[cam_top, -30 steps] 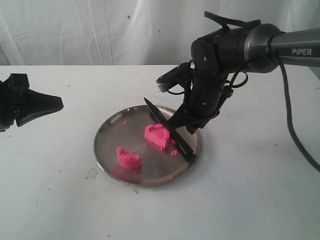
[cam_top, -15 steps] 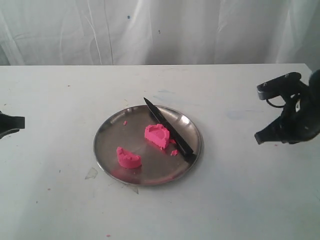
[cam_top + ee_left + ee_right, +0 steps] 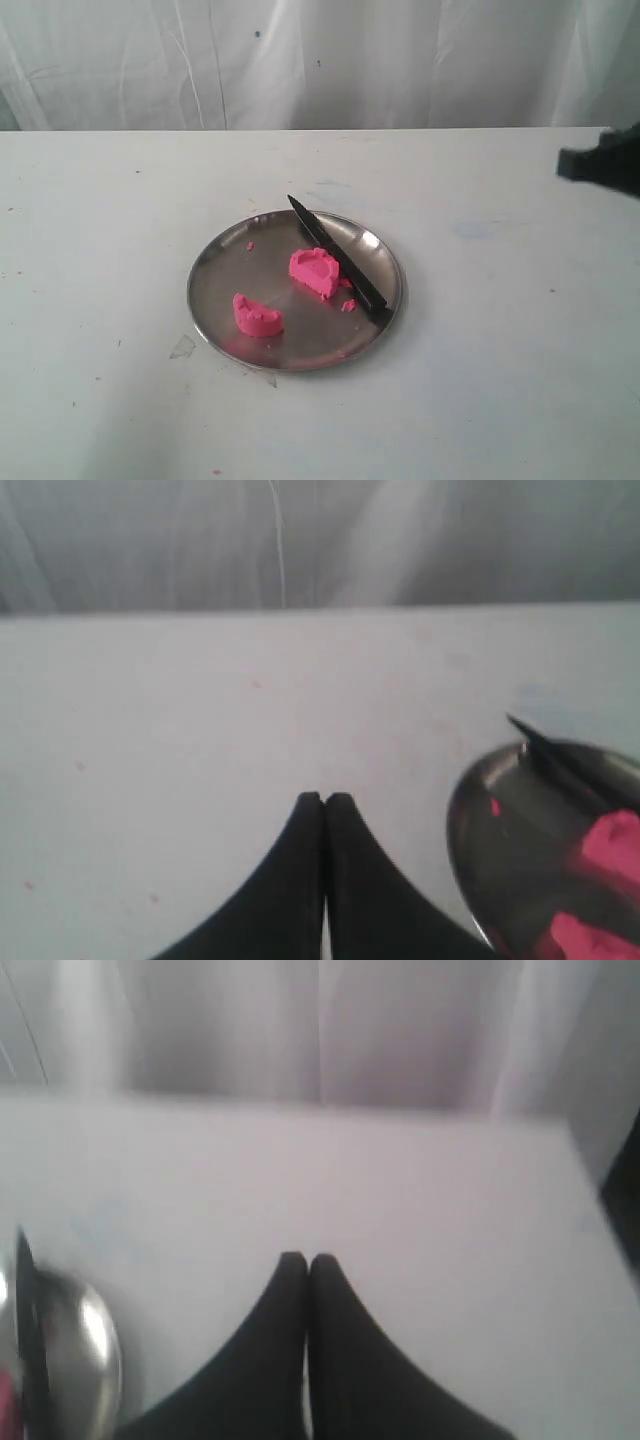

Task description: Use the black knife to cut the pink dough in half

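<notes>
The pink dough lies in two pieces on the round steel plate (image 3: 225,270): one half (image 3: 316,271) near the middle, the other half (image 3: 257,315) toward the front left. The black knife (image 3: 337,258) rests across the plate beside the middle piece, tip toward the back. My right gripper (image 3: 307,1258) is shut and empty, far right of the plate; only a dark part of that arm (image 3: 605,163) shows at the exterior view's right edge. My left gripper (image 3: 324,798) is shut and empty, left of the plate (image 3: 480,810), outside the exterior view.
Small pink crumbs (image 3: 348,304) lie on the plate near the knife. The white table (image 3: 120,200) runs back to a white curtain (image 3: 320,60). A small clear scrap (image 3: 182,347) lies on the table front left of the plate.
My right gripper let go of the knife, shut, and drew away to the right edge. The left arm withdrew out of the exterior view. Knife and dough stayed put.
</notes>
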Robot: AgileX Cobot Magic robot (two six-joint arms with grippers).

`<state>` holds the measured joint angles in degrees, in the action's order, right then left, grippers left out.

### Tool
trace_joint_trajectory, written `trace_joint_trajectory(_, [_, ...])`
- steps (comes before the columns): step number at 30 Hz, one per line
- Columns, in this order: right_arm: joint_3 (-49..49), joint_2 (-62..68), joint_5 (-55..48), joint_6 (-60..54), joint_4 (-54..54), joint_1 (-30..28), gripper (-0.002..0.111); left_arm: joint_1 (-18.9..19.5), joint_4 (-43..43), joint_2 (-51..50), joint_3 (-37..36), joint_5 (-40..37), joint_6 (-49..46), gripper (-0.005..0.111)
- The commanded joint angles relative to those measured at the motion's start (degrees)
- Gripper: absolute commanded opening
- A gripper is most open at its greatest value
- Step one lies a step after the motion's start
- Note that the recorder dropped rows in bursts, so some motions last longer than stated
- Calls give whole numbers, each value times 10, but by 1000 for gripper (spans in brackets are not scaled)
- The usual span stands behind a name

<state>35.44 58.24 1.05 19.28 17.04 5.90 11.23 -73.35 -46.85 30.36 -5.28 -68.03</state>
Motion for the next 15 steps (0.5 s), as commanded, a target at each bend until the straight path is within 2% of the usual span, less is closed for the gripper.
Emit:
trace_joint_trajectory(1, [-46,-191,44,-18,7,1,0,0,-3,159,-43,29,-9,0])
trace_joint_trajectory(7, [-93,-371,1,-40,5,1,0,0,-3,270,-83,48,-11,0])
trace_joint_trajectory(11, [-95,-450,-58,-37,5,1,0,0,-3,286,-85,43,-11,0])
trace_joint_trajectory(15, [-95,-498,-62,-37,5,1,0,0,-3,287,-85,43,-11,0])
